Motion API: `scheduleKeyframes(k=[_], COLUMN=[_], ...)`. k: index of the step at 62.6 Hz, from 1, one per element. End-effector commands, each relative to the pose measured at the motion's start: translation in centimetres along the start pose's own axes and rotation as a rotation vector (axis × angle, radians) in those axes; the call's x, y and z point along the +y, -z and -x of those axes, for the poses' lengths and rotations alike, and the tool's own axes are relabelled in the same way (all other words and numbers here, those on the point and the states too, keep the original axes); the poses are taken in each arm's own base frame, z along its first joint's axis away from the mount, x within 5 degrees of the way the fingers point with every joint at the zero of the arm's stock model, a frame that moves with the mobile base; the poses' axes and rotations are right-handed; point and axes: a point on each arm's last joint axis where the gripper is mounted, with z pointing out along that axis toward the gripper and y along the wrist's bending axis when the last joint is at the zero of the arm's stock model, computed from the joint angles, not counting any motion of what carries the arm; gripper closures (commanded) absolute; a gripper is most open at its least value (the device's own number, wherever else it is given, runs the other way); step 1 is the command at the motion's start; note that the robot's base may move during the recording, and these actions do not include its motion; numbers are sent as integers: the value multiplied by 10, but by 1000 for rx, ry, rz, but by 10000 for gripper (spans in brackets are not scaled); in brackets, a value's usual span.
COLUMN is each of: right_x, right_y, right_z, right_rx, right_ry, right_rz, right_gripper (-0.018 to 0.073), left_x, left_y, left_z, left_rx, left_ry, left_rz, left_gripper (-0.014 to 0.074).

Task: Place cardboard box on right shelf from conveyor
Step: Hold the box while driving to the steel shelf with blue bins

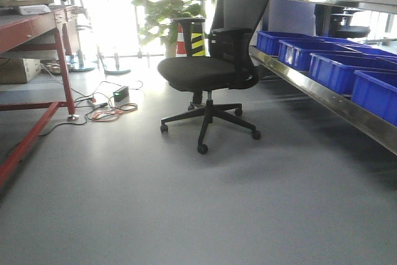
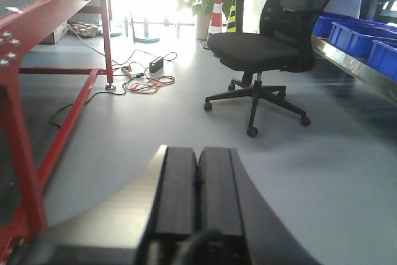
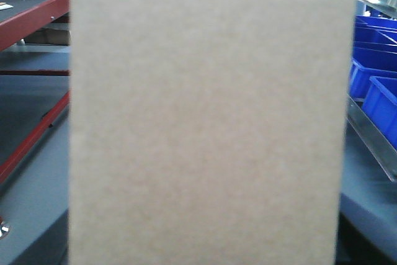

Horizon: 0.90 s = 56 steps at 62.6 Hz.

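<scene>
Cardboard box (image 3: 211, 116) filling nearly the whole right wrist view, plain tan face close against the lens; no conveyor in any view; judging pickup done, carry under way, placement not yet done. Right pincer hidden behind the box; cannot tell whether clamped on it, though probably grasping, going by the box's place right in front of the camera. Left pincer (image 2: 198, 156) clenched, fingers pressed together, nothing between them, hanging over bare floor (image 1: 186, 209).

Right shelf (image 1: 329, 99) along the right side of the front view; lower level lined with blue bins (image 1: 338, 69); no free spot showing there; upper level only partly in frame. Office chair (image 1: 211, 60) parked mid-floor near the shelf front, likely in the way of an approach further along. Red-framed counter (image 1: 31, 29) at left, well apart from the shelf; cables (image 1: 108, 111) on the floor near its leg.

Left to do: line up with the shelf, find free space, set the box down, release.
</scene>
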Motion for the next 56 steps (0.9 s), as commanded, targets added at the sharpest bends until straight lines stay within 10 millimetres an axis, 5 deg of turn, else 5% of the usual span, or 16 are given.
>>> scheduleKeyframes(k=[1,56], right_x=[1,1], right_y=[2,2], right_z=[16,16], right_rx=[-112,-112], right_ry=[6,6], right_rz=[6,6], right_gripper=[533,533], left_x=[0,0], left_y=[1,1], left_z=[6,6], left_rx=[-89,-89], left_ry=[6,6], left_rz=[3,3], left_gripper=[713,713])
